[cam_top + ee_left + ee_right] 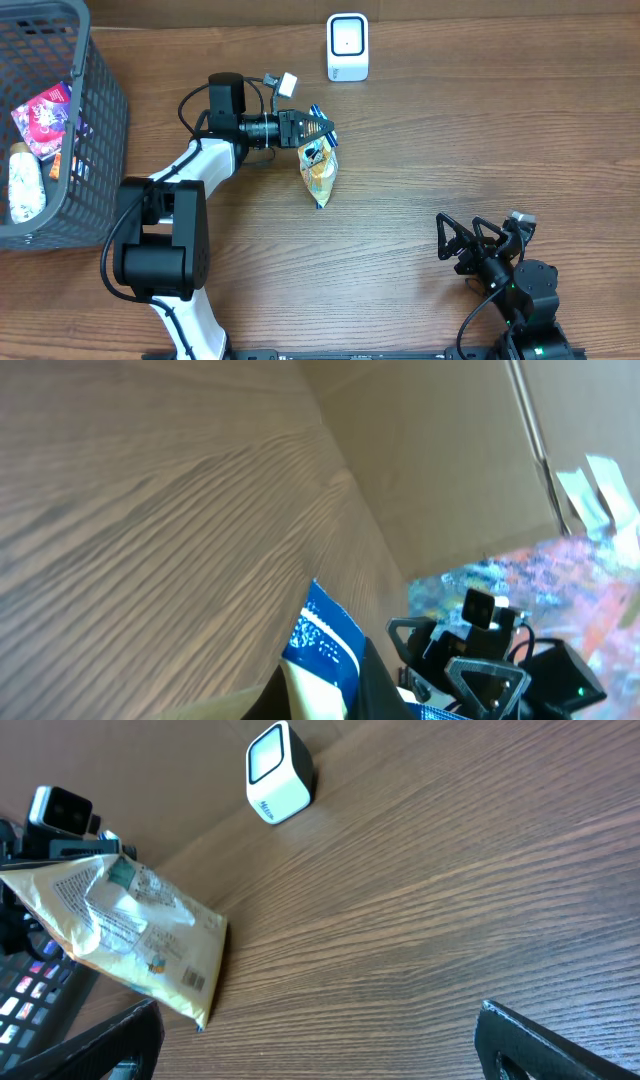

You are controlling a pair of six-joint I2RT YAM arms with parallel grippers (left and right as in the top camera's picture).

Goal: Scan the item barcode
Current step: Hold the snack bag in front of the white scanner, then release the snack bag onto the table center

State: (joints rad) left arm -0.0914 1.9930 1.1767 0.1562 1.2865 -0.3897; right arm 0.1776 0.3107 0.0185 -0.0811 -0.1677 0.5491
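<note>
Near the middle of the desk (450,130), the left tool (322,128) is clamped on the yellow packet's (321,170) top edge. Bare wood separates it from the white scanner (347,46) at the far edge. The right tool (445,238), fingers apart, sits near right.

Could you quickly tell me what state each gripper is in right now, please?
Left gripper: closed, holding the yellow snack packet by its top edge.
Right gripper: open, holding nothing.

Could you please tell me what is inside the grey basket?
A pink-purple packet and a white bottle lie in the basket; whatever sits beneath them or past the frame edge is hidden.
</note>
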